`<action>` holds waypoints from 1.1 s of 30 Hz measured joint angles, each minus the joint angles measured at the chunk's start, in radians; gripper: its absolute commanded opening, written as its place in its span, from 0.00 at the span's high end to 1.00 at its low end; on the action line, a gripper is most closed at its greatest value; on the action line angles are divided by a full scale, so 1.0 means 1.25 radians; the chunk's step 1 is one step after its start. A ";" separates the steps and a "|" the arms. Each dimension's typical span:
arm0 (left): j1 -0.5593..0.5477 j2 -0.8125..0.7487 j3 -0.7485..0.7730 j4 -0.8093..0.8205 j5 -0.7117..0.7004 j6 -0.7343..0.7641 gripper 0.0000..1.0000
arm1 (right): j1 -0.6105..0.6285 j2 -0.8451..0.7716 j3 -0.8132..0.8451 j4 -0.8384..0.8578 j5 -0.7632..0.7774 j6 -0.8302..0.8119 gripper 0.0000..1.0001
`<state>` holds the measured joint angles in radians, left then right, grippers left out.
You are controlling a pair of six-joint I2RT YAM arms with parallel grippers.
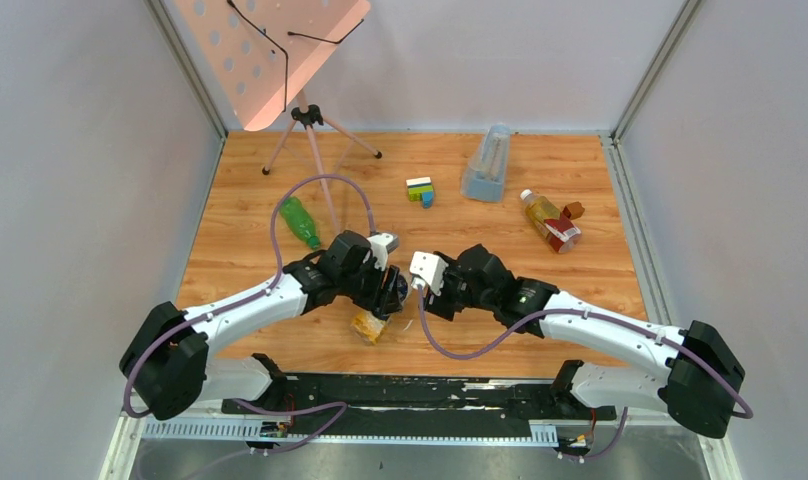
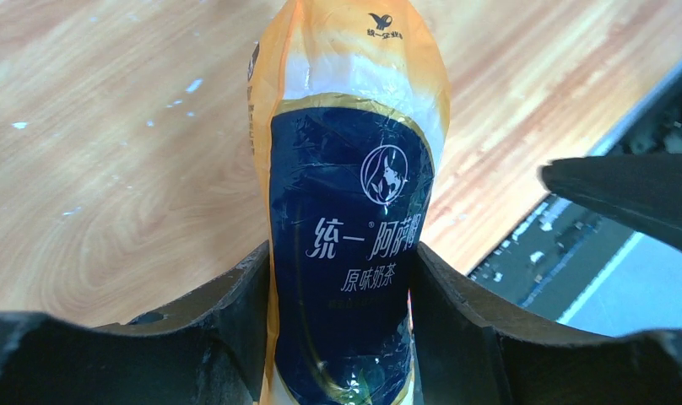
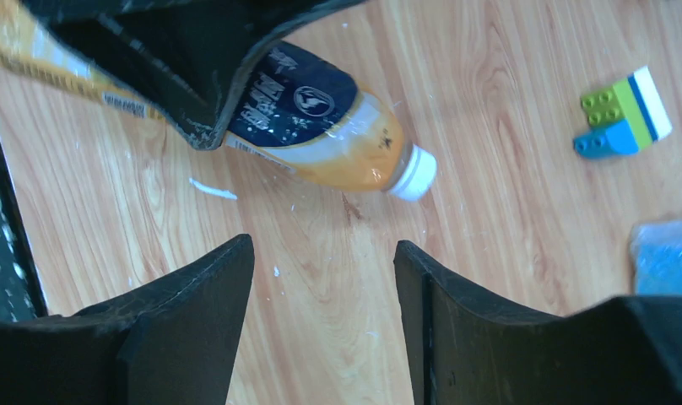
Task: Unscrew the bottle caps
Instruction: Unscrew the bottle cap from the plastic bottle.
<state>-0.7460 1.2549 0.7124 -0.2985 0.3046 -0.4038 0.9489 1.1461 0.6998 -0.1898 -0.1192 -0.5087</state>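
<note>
An amber bottle with a yellow and navy label [image 2: 346, 211] is held tilted above the wooden table, and my left gripper [image 2: 342, 253] is shut on its body, with a finger pressed against each side. Its white cap [image 3: 414, 173] is on the neck and points away from the left gripper. My right gripper [image 3: 323, 245] stands open just short of that cap, with only bare wood between its fingers. In the top view both grippers [image 1: 388, 295] [image 1: 418, 290] meet at mid-table over this bottle [image 1: 370, 325]. A green bottle [image 1: 300, 222] lies at the left. A red-labelled amber bottle [image 1: 550, 225] with a white cap [image 1: 526, 195] lies at the right.
A tall clear bluish container [image 1: 487, 165] and multicoloured toy bricks [image 1: 420, 190] stand at the back. A small reddish-brown block [image 1: 574, 210] lies beside the red-labelled bottle. A tripod [image 1: 310, 125] with a pink perforated board stands at the back left. Walls enclose the table.
</note>
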 measured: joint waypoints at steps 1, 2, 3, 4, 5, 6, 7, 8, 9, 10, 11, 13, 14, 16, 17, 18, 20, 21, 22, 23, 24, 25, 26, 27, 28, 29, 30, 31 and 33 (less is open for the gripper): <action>0.000 0.000 -0.008 0.006 -0.014 -0.003 0.50 | 0.000 0.000 -0.001 0.006 0.015 0.037 0.31; 0.000 -0.001 -0.018 0.015 -0.028 -0.005 0.50 | 0.000 0.000 -0.003 0.015 0.034 0.077 0.28; 0.000 -0.003 -0.028 0.023 -0.038 -0.008 0.48 | 0.000 0.000 -0.007 0.030 0.058 0.119 0.27; 0.000 -0.007 -0.038 0.031 -0.046 -0.009 0.48 | 0.000 -0.001 -0.015 0.045 0.089 0.172 0.27; 0.000 -0.013 -0.048 0.038 -0.052 -0.009 0.46 | -0.003 -0.002 -0.022 0.056 0.120 0.230 0.27; 0.000 -0.020 -0.056 0.043 -0.056 -0.009 0.46 | -0.007 -0.002 -0.026 0.061 0.140 0.272 0.27; 0.000 -0.029 -0.062 0.047 -0.058 -0.009 0.44 | -0.019 -0.002 -0.027 0.059 0.162 0.333 0.26; 0.000 -0.037 -0.064 0.051 -0.060 -0.008 0.44 | -0.035 -0.002 -0.027 0.060 0.179 0.389 0.25; 0.000 -0.045 -0.067 0.057 -0.060 -0.008 0.43 | -0.060 -0.005 -0.027 0.061 0.188 0.444 0.24; 0.000 -0.052 -0.069 0.063 -0.060 -0.008 0.42 | -0.087 -0.011 -0.028 0.061 0.191 0.491 0.24; 0.000 -0.061 -0.070 0.071 -0.059 -0.008 0.41 | -0.134 -0.021 -0.034 0.067 0.168 0.547 0.24; 0.000 -0.079 -0.073 0.089 -0.055 -0.008 0.40 | -0.250 -0.049 -0.053 0.080 0.102 0.645 0.25; 0.000 -0.087 -0.076 0.096 -0.051 -0.008 0.39 | -0.317 -0.062 -0.064 0.088 0.049 0.692 0.25; 0.000 -0.101 -0.082 0.113 -0.041 -0.008 0.37 | -0.419 -0.078 -0.077 0.100 -0.042 0.763 0.25; 0.000 -0.107 -0.086 0.121 -0.033 -0.007 0.37 | -0.454 -0.079 -0.077 0.105 -0.088 0.790 0.25; 0.000 -0.110 -0.088 0.126 -0.028 -0.006 0.37 | -0.468 -0.079 -0.077 0.110 -0.121 0.805 0.25; 0.000 -0.112 -0.088 0.136 -0.013 -0.004 0.36 | -0.484 -0.070 -0.072 0.118 -0.215 0.839 0.25; 0.000 -0.112 -0.088 0.140 -0.004 0.000 0.35 | -0.485 -0.060 -0.064 0.121 -0.262 0.856 0.25; 0.000 -0.112 -0.088 0.142 0.005 0.003 0.35 | -0.485 -0.049 -0.056 0.123 -0.296 0.871 0.25; 0.000 -0.112 -0.088 0.143 0.012 0.007 0.35 | -0.485 -0.031 -0.046 0.129 -0.338 0.893 0.27; 0.000 -0.112 -0.088 0.144 0.023 0.010 0.35 | -0.485 -0.013 -0.038 0.136 -0.373 0.912 0.28; 0.000 -0.112 -0.088 0.144 0.033 0.014 0.35 | -0.485 0.003 -0.030 0.144 -0.403 0.929 0.30; 0.000 -0.110 -0.087 0.146 0.043 0.018 0.34 | -0.485 0.024 -0.024 0.158 -0.439 0.949 0.31; 0.000 -0.109 -0.087 0.148 0.052 0.022 0.34 | -0.485 0.044 -0.020 0.172 -0.468 0.966 0.33; 0.000 -0.105 -0.086 0.148 0.064 0.025 0.34 | -0.485 0.063 -0.020 0.187 -0.494 0.983 0.35; 0.000 -0.102 -0.085 0.150 0.074 0.027 0.34 | -0.485 0.080 -0.020 0.200 -0.517 1.000 0.37; 0.000 -0.099 -0.083 0.150 0.084 0.029 0.34 | -0.485 0.096 -0.020 0.210 -0.535 1.014 0.37; 0.000 -0.096 -0.081 0.151 0.092 0.031 0.34 | -0.485 0.111 -0.020 0.223 -0.555 1.027 0.37; 0.000 -0.094 -0.079 0.154 0.108 0.035 0.34 | -0.485 0.138 -0.020 0.243 -0.588 1.048 0.38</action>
<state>-0.7460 1.1374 0.6136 -0.1062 0.4397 -0.3603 0.3428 1.3182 0.6754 0.1135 -0.8547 0.8017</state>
